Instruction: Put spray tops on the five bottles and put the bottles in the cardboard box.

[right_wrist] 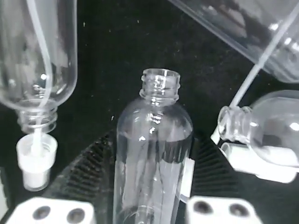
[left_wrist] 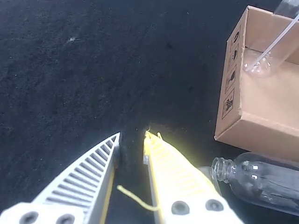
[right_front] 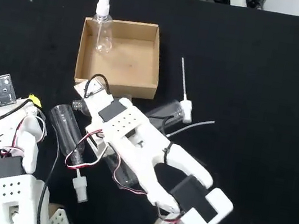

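Note:
A clear bottle (right_wrist: 154,140) with a bare neck lies between the black pads (right_wrist: 93,161) of my right gripper (right_wrist: 154,142), which is shut on it. Its neck (right_front: 76,104) is hidden from above by the right arm (right_front: 134,138). Beside it lies a second bottle (right_front: 66,133), its spray top (right_front: 79,186) pulled loose from the neck. One capped bottle (right_front: 102,25) stands in the box's far corner. My left gripper (left_wrist: 132,137) hovers over bare cloth left of the box, nearly shut with nothing between its fingers.
Another open-necked bottle (right_wrist: 266,126) lies close on the held bottle's other side. A loose spray top (right_front: 186,106) with its long tube lies right of the box, and a bent tube (right_front: 192,127) lies near it. A grey-clad person stands at the table's far edge.

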{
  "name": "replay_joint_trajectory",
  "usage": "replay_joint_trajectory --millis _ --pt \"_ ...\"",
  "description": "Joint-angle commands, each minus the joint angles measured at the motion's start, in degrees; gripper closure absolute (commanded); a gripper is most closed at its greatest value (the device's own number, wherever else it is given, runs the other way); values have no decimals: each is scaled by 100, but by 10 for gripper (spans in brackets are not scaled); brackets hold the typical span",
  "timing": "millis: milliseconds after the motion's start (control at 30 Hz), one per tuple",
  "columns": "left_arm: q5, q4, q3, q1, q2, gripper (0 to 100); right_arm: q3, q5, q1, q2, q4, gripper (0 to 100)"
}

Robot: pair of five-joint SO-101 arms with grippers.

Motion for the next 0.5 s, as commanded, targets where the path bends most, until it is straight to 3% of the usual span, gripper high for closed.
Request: replay_joint_trajectory --millis 0,167,300,467 --pt "-44 -26 -75 -22 -70 923 -180 0 -53 -655 149 881" --pt "-44 -26 -75 -22 -70 923 40 44 -62 -1182 176 881" --pt "-44 -26 -75 -22 -70 923 233 747 -62 -1640 176 881" --pt "-44 -26 -75 -4 -70 923 567 923 -62 -2343 176 881"
